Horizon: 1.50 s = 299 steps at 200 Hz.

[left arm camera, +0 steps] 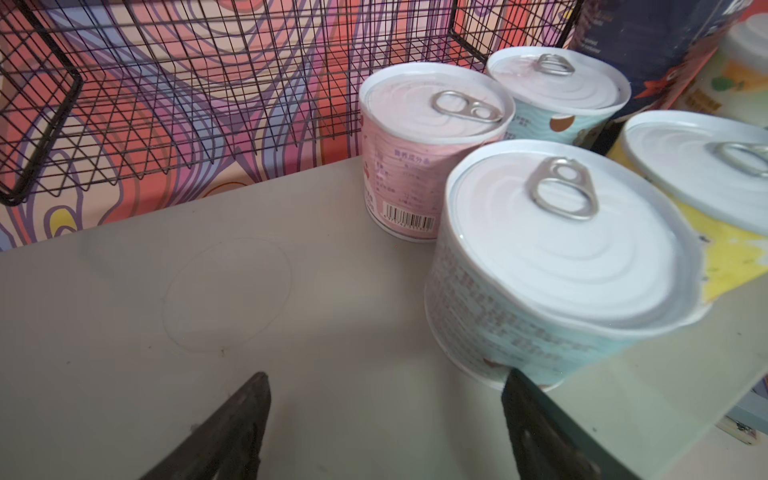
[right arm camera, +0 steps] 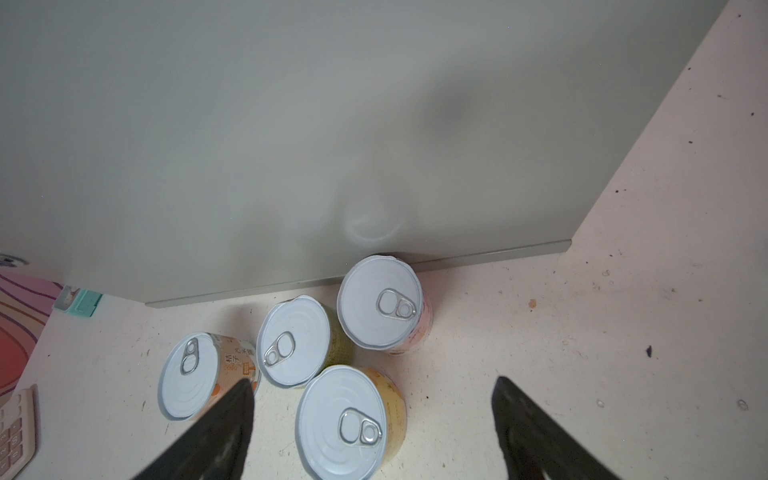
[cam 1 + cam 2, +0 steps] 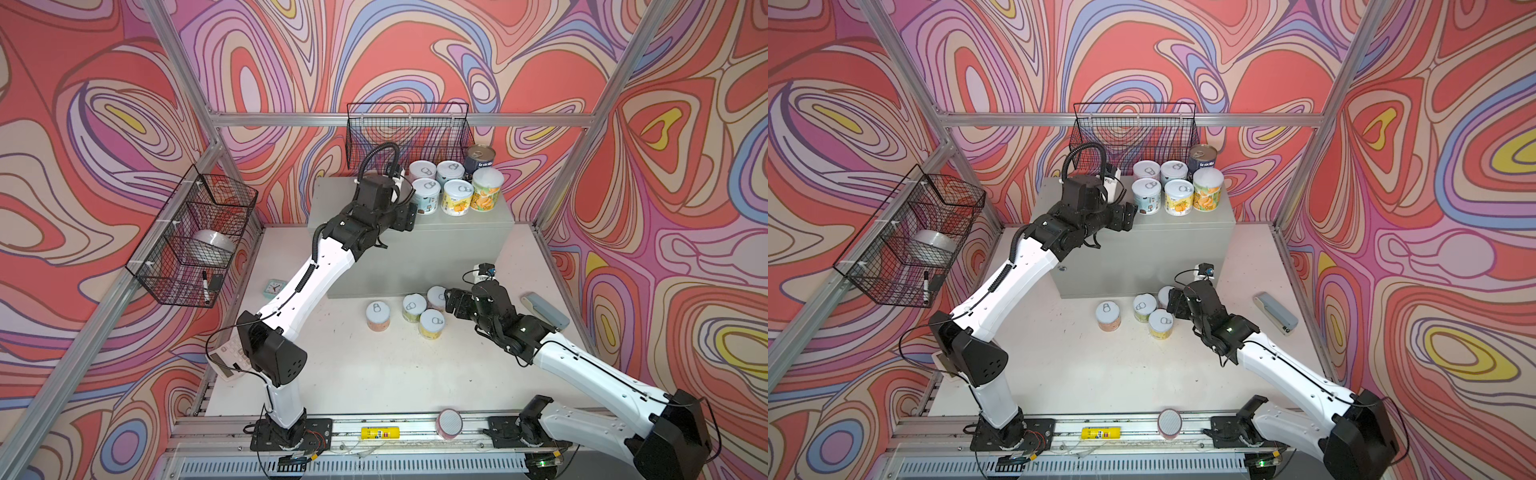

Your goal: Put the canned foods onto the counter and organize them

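My right hand [image 2: 372,384]: wide open, empty.
Yellow can [image 2: 349,419]: upright, just ahead of it, nearest; three cans [image 2: 293,340] beyond.
My left hand [image 1: 386,374]: open, empty, over the surface [image 1: 208,291] beside six cans [image 1: 561,249].
Nearer: right.

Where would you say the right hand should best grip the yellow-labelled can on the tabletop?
Likely its side wall, from above: the yellow-labelled can stands upright, and the green-labelled can crowds one side, so the right hand should straddle the free sides.
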Tool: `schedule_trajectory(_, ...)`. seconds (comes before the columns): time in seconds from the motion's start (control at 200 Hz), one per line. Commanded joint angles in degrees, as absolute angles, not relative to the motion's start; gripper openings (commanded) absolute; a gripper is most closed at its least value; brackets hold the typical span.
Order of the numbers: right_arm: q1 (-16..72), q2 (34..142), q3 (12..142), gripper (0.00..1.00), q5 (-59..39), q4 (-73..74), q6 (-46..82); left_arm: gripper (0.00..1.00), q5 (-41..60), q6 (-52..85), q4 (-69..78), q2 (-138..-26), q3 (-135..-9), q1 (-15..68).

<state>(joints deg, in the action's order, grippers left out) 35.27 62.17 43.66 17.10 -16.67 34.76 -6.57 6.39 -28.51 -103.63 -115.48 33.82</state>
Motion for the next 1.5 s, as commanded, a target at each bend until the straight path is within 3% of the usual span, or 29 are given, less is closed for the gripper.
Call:
schedule_trajectory(0.0, 35.0, 62.8, 43.7, 0.92, 17.6, -16.0, 34.3, 0.89, -6.3, 4.9, -25.9, -102.6, -114.7, 34.2)
schedule_trajectory(0.391, 35.0, 62.5, 43.1, 0.92, 17.8, -16.1, 34.4, 0.84, -5.7, 4.1, -21.7, -96.0, -107.1, 35.2)
schedule_trajectory(0.451, 35.0, 62.3, 43.2, 0.92, 17.9, -16.5, 34.2, 0.86, -5.5, 3.9, -20.7, -92.7, -103.4, 35.8)
schedule_trajectory(0.551, 35.0, 62.1, 43.5, 0.92, 18.1, -17.4, 32.8, 1.00, -6.5, 1.7, -19.1, -85.9, -96.6, 38.4)
schedule_trajectory(0.746, 35.0, 60.8, 42.3, 0.93, 16.5, -17.7, 28.0, 1.00, -17.9, 0.5, -26.2, -76.1, -88.1, 45.6)
schedule_trajectory(0.891, 35.0, 61.1, 41.9, 0.93, 15.3, -18.1, 26.0, 1.00, -18.3, 3.8, -23.7, -68.7, -74.3, 47.5)
schedule_trajectory(1.082, 35.0, 62.4, 41.5, 0.93, 13.7, -16.2, 25.7, 1.00, -15.8, -1.9, -16.0, -64.7, -61.8, 49.4)
schedule_trajectory(1.492, 35.0, 69.6, 39.3, 0.92, 11.0, -10.8, 31.4, 1.00, -20.5, 12.3, -12.6, -60.2, -51.0, 49.4)
